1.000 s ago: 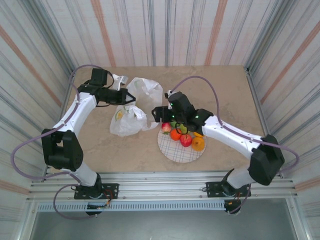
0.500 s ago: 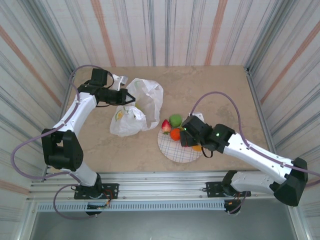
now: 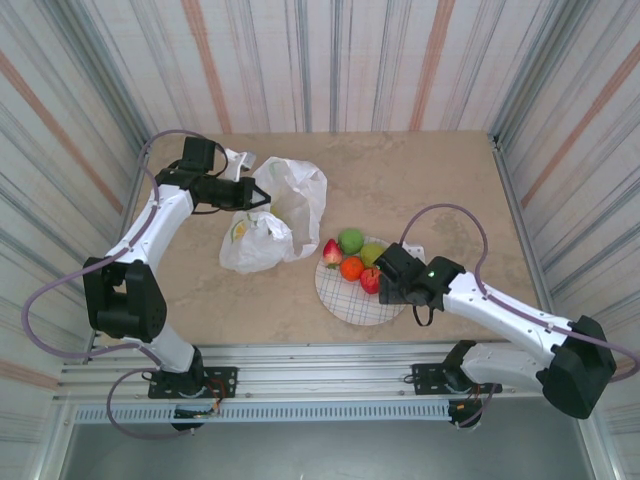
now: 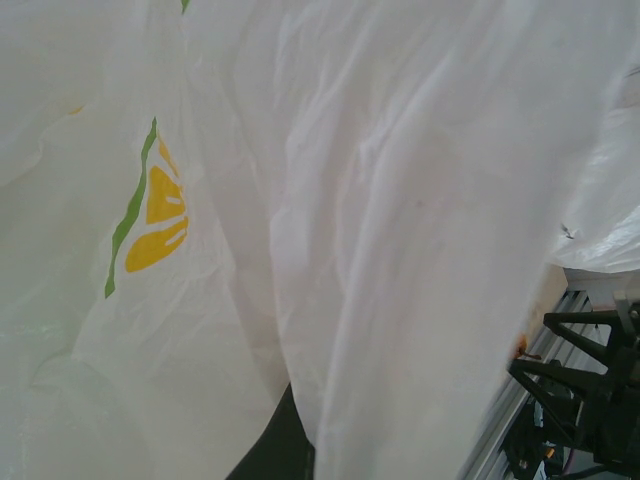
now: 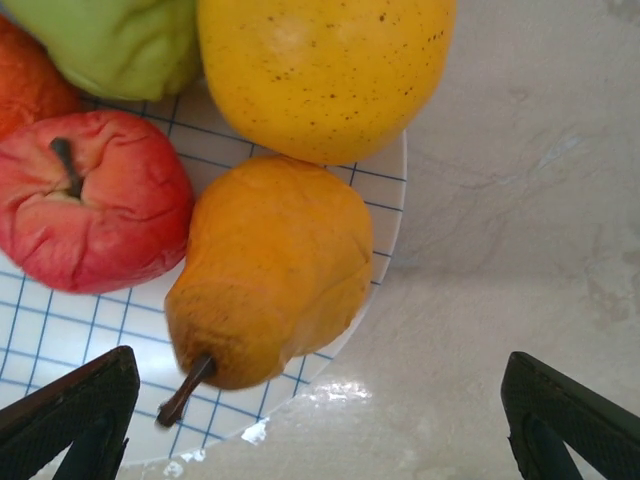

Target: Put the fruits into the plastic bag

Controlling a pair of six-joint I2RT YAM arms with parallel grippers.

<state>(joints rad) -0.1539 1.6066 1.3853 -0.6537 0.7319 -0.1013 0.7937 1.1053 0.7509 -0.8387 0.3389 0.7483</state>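
The white plastic bag [image 3: 272, 215] with citrus prints lies crumpled at the left-centre of the table. My left gripper [image 3: 257, 194] is shut on its upper edge, holding it up. In the left wrist view the bag [image 4: 400, 200] drapes over the lens, and one dark finger [image 4: 275, 450] shows behind it. The fruits sit on the grid plate [image 3: 345, 300]: strawberry [image 3: 331, 250], green apple [image 3: 350, 240], orange [image 3: 351, 268], red apple [image 3: 371, 281]. My right gripper [image 3: 393, 283] hovers open over the plate's right side. Between its fingertips [image 5: 75, 405] lies an orange pear [image 5: 270, 270], beside a yellow fruit [image 5: 325, 70] and the red apple [image 5: 95, 200].
The plate's rim [image 5: 385, 250] ends just right of the pear, with bare marble table [image 5: 520, 200] beyond it. Striped walls enclose the table, and a metal rail [image 3: 320, 365] runs along the near edge.
My right arm drew back from beside the bag toward the near right and now hangs over the plate's right side. The left arm kept its hold on the bag.
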